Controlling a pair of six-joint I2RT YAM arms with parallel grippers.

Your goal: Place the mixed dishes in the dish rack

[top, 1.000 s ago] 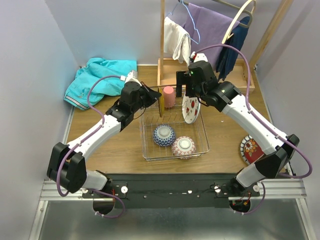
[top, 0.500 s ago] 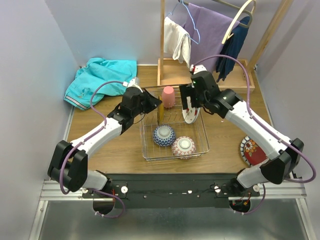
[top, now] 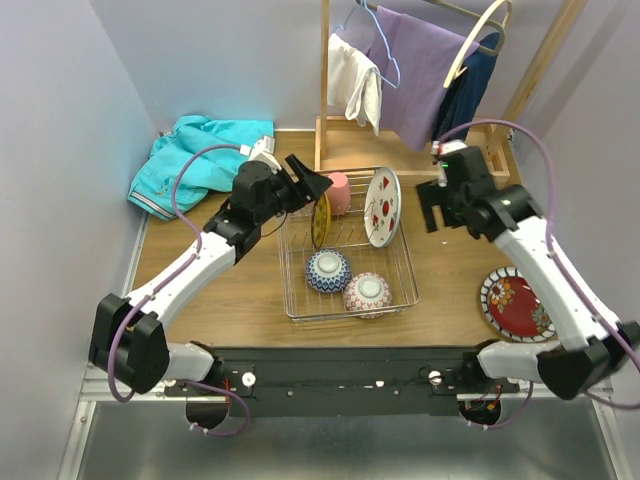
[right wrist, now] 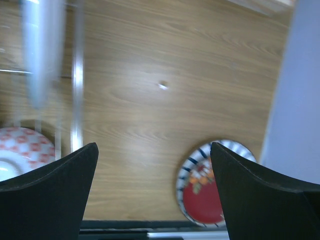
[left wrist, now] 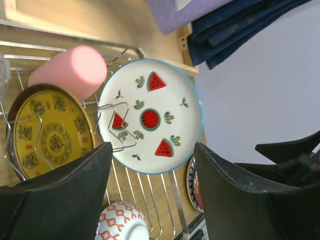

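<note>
The silver wire dish rack (top: 400, 290) sits mid-table. A yellow plate (top: 320, 220) (left wrist: 47, 132) and a white watermelon plate (top: 382, 207) (left wrist: 150, 117) stand on edge in it. A pink cup (top: 338, 193) (left wrist: 70, 70) stands at the rack's back. The blue-patterned bowl (top: 328, 270) and the pink-patterned bowl (top: 367, 292) (left wrist: 120, 222) (right wrist: 20, 150) rest upside down in front. My left gripper (top: 310, 185) (left wrist: 152, 155) is open just left of the yellow plate, holding nothing. To the right of the rack my right gripper (top: 432, 207) (right wrist: 154, 147) hangs open and empty. A red striped-rim plate (top: 515, 303) (right wrist: 210, 185) lies flat on the table.
A wooden clothes rack (top: 325, 90) with hanging garments stands at the back. A teal garment (top: 200, 160) lies crumpled at the back left. Walls close in on the left and right. Bare wood (top: 450, 270) lies between the dish rack and the red plate.
My left gripper has opened and let go of the yellow plate, which now stands in the rack. My right arm has swung right, away from the white plate.
</note>
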